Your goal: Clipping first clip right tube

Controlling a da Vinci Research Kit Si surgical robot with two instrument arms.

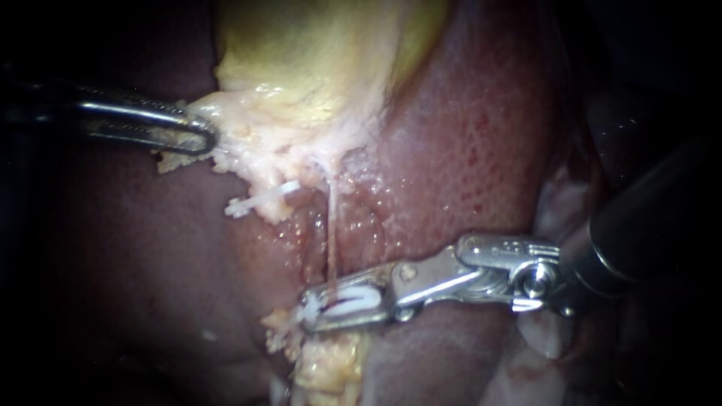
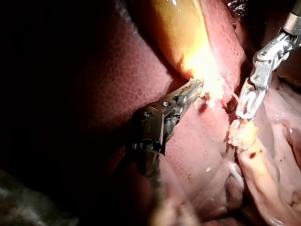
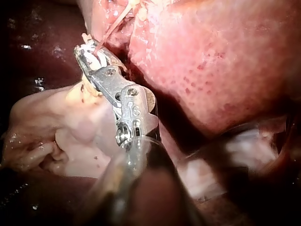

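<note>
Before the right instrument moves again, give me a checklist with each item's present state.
1. Left instrument holding the pale tissue under the gallbladder: ok.
2. Tube stretched straight and in plain view: ok.
3. Right instrument set across the tube's lower end: ok.
4. Clip loaded in the right instrument: ok, white shows inside it.
5. Clip reaching fully past the tube: cannot tell.
6. Liver free of the right instrument's tip: cannot tell.

The left instrument's [image 2: 192, 89] jaws grip pale tissue [image 2: 210, 92] at the gallbladder's [image 2: 176, 33] edge; beside them, the right instrument's [image 2: 247, 104] jaws hold a clip [image 2: 245, 109].
</note>
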